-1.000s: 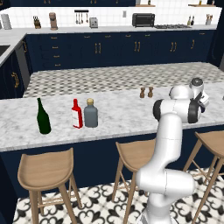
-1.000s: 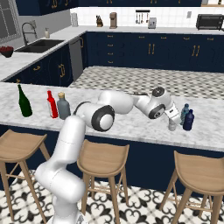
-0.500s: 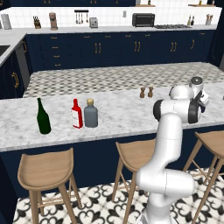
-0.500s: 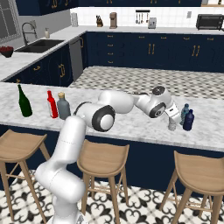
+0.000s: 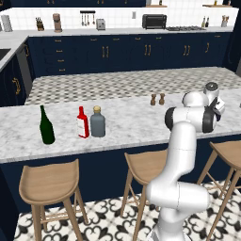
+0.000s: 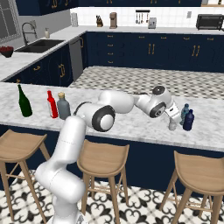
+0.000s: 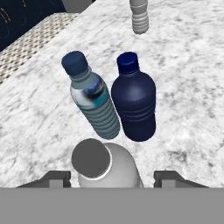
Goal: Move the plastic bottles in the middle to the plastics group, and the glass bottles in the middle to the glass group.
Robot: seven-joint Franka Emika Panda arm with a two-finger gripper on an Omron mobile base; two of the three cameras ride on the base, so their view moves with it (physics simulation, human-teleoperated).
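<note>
A clear-whitish plastic bottle [image 7: 105, 168] with a dark grey cap stands upright on the marble counter between the tips of my gripper [image 7: 112, 177]. The jaws are open, with a gap on each side of it. Just beyond stand a slim grey-blue bottle [image 7: 94, 103] with a dark cap and a navy bottle [image 7: 135, 105], side by side. From the right base view, the gripper [image 6: 174, 116] hangs over the clear bottle [image 6: 173, 126], beside the grey-blue bottle [image 6: 185, 111] and the navy bottle [image 6: 189, 120]. Far left, a squat grey bottle [image 5: 98, 122] stands by the red bottle [image 5: 83, 123] and the green wine bottle [image 5: 46, 126].
Two tiny brown-topped shakers [image 5: 157, 99] stand on the counter behind the arm. A pale ribbed object [image 7: 140, 17] sits farther off on the marble. Wooden stools [image 6: 103, 159] line the counter's front edge. A patterned tile floor runs behind.
The jaws have opened off the clear-whitish bottle, which now stands free beside the navy and grey-blue bottles. The arm has barely moved.
</note>
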